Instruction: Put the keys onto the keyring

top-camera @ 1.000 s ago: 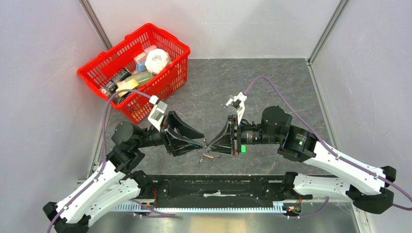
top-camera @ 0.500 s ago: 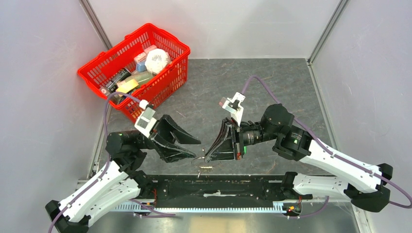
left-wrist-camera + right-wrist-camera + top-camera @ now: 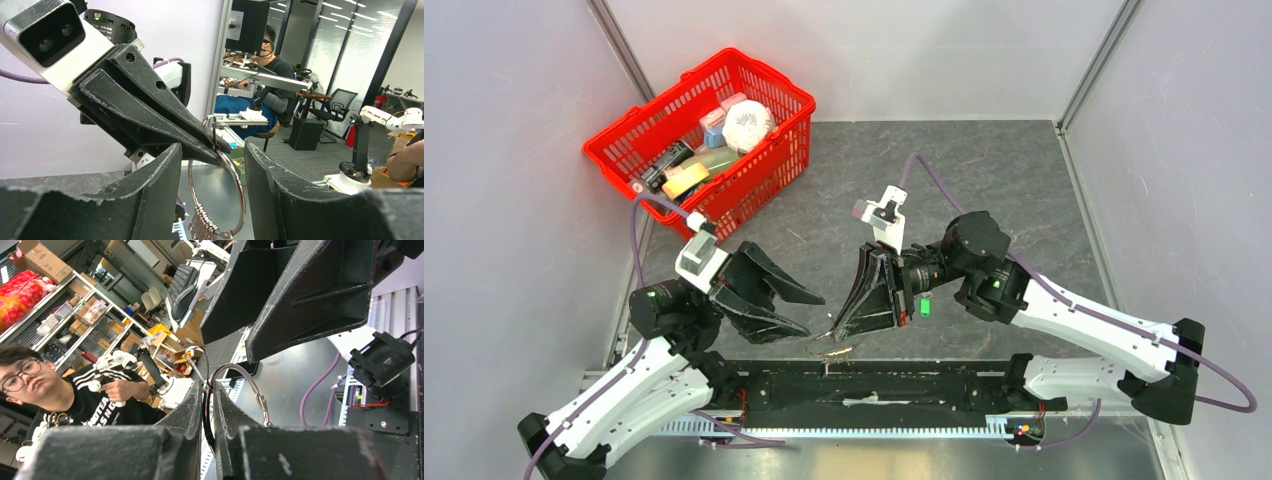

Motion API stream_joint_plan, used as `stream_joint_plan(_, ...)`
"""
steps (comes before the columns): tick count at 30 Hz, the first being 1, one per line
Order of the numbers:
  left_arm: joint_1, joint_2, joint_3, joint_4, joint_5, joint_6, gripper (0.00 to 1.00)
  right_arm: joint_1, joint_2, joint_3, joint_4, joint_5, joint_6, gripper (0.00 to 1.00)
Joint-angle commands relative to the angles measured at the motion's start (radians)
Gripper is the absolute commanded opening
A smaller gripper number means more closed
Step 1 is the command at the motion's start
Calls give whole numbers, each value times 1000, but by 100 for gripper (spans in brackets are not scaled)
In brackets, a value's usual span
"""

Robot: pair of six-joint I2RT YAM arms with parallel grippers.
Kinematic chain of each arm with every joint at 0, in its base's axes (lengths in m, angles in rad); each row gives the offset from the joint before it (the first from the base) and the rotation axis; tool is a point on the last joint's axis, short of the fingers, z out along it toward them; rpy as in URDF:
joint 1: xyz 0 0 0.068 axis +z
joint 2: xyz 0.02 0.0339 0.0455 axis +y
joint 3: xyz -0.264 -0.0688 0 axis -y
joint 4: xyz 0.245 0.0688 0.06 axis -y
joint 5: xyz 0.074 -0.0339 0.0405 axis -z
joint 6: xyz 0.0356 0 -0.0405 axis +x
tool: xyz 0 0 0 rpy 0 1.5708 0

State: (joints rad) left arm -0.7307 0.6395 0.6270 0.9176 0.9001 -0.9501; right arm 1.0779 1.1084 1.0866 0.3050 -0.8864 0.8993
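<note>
Top view: grey table, with a red basket at the far left. I see the right gripper clamped on the keyring above the table's near edge. The left gripper stands open just beside it.

Left wrist view: the ring hangs from the right jaws, with small silver clips clustered at its bottom, seen between the parted left fingers.

Right wrist view: both right fingers pinch the ring's wire.

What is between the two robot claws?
The keyring, clips dangling, pinched by the right gripper, facing the open left gripper; the left wrist view shows it.
</note>
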Motion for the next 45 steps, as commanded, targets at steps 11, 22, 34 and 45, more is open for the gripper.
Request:
stream_joint_plan(11, -5, 41, 31, 118, -9, -83, 55, 5, 39, 2, 190, -65, 55, 0)
stream_joint_plan(22, -6, 46, 60, 144, -3, -132, 53, 5, 75, 13, 215, -74, 62, 0)
stream_joint_plan(34, -13, 85, 72, 181, 15, -175, 48, 5, 100, 42, 263, -96, 80, 0)
stream_joint_plan(45, -22, 94, 68, 203, 30, -196, 46, 5, 115, 66, 295, -115, 75, 0)
